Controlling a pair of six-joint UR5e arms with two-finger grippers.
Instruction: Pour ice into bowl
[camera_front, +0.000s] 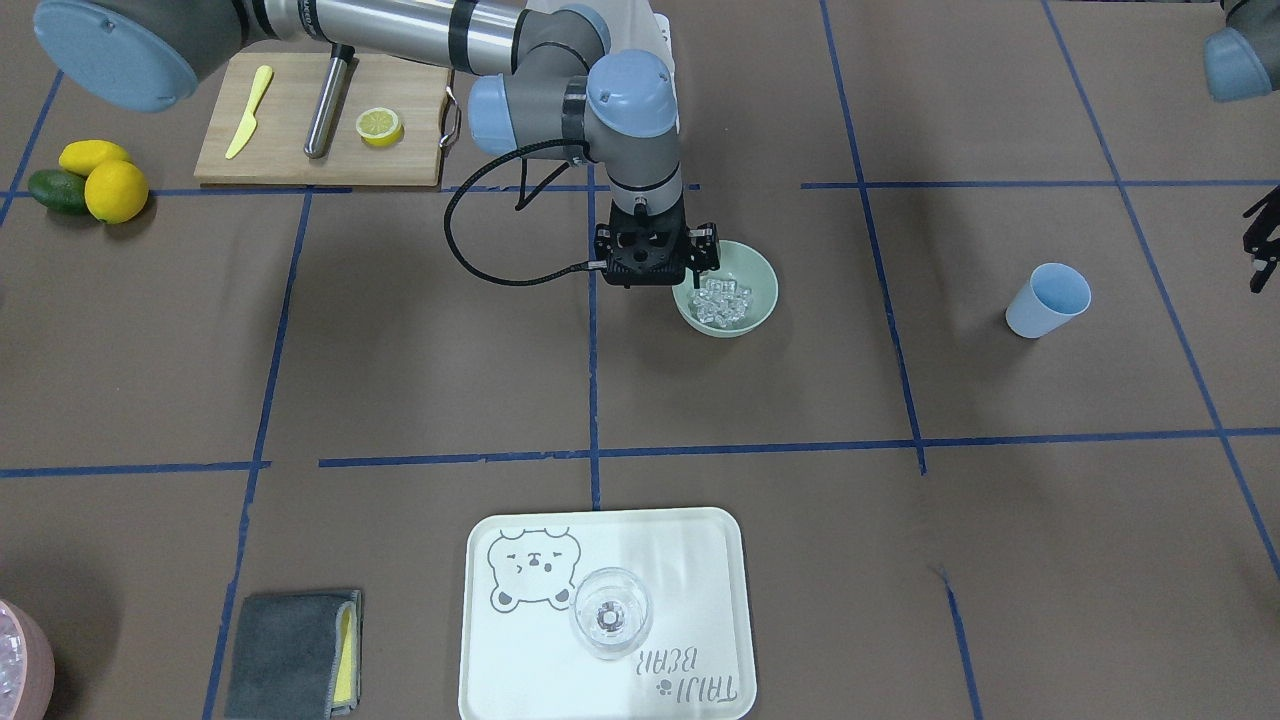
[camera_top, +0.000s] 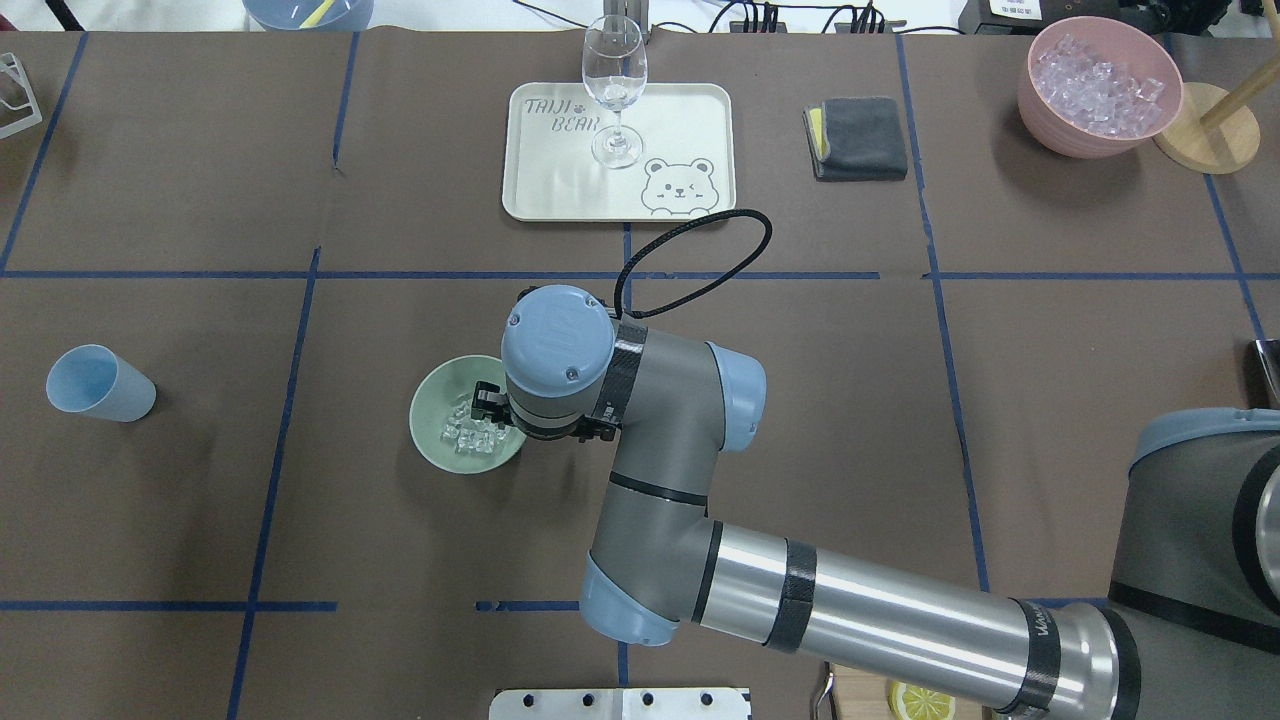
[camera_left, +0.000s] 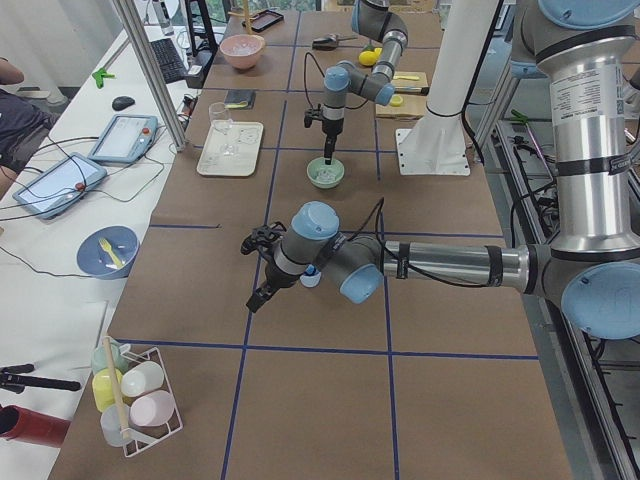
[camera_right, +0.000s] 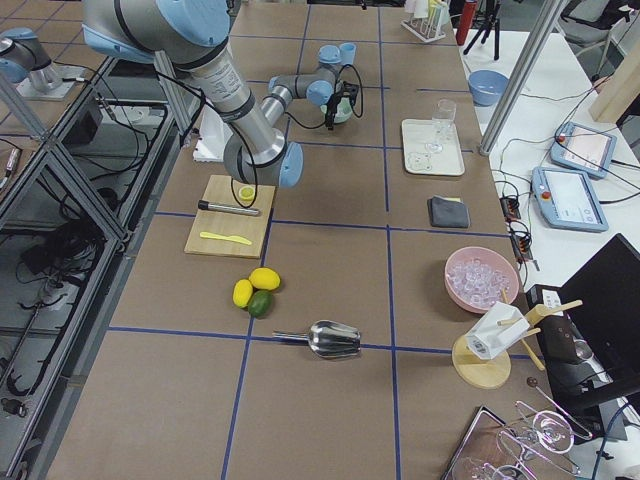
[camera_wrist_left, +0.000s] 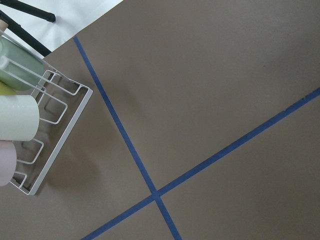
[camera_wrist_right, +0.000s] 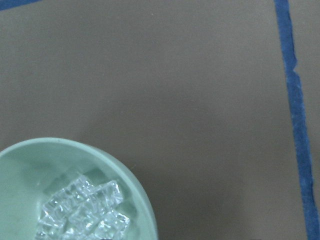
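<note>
The ice (camera_front: 724, 300) already lies as a small heap of clear cubes in the bottom of the sage-green bowl (camera_front: 765, 285), which stands just right of centre in the front-facing view. None shows on the brown table cover around it. The pour itself looks done.

The right gripper (camera_front: 655, 258) hangs low at the bowl's upper-left rim in that view, pointing down. Its fingers are wide apart, and nothing can be seen held in them. The right wrist view shows only part of the bowl and ice in its lower left corner.

What likely remains is grasping the bowl. The gripper would best close in place, because a sideways move this close to the rim could nudge the bowl or tip cubes out.

The left gripper (camera_left: 258, 242) is over bare table well apart from the bowl, and it is wide open too. A light blue cup (camera_front: 1047, 299) sits at mid right, far from both. At lower centre, a wine glass (camera_front: 610, 612) stands on the bear tray (camera_front: 700, 560).
</note>
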